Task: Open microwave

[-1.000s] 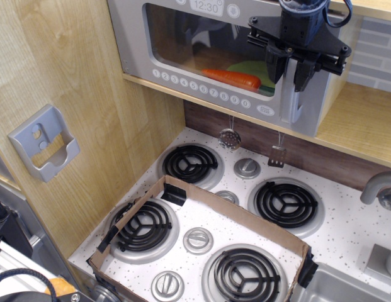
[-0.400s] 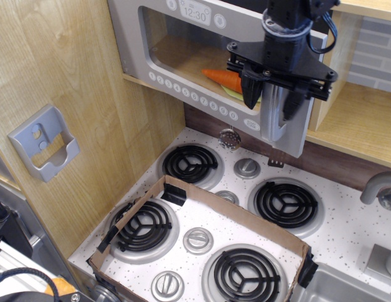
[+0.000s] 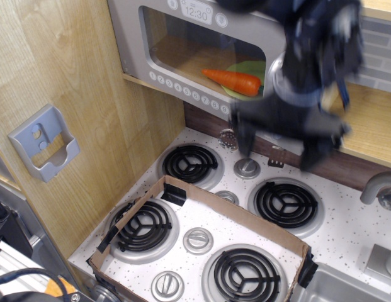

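While the gripper (image 3: 280, 141) hangs blurred above the stove (image 3: 245, 207), fingers spread, holding nothing | microwave (image 3: 189, 50) sits top centre on shelf, door looks swung out w/ carrot (image 3: 232, 79) visible inside | judge: nearly done; handle hidden by arm; avoid bumping door | check door angle.

The grey toy microwave (image 3: 182, 47) sits at 12 o'clock on a wooden shelf, its clear-windowed door swung partly outward. A row of round white buttons runs along the door's lower edge, below a clock display.
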`<state>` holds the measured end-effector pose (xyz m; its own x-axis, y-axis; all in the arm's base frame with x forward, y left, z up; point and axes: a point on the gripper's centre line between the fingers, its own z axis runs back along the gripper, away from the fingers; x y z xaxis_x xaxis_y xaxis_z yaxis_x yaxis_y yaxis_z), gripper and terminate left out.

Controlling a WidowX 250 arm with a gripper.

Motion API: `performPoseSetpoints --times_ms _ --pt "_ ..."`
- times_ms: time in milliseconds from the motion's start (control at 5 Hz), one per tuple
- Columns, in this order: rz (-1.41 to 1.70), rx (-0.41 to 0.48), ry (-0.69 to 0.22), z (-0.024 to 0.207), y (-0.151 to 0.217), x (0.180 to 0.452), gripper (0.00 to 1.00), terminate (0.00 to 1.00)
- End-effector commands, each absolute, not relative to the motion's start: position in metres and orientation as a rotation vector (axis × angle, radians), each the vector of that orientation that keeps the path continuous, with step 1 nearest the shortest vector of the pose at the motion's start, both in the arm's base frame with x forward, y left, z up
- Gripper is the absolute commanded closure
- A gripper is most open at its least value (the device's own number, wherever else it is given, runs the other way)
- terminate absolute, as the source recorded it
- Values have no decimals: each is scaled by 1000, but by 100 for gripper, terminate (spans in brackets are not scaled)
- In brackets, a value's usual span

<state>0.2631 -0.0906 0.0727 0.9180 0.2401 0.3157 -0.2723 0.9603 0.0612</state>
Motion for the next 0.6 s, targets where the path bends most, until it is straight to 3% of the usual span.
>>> performPoseSetpoints --times_ms 0,400 --pt "124 54 -361 83 -146 267 0 0" --pt "-217 33 -405 93 -173 314 0 0"
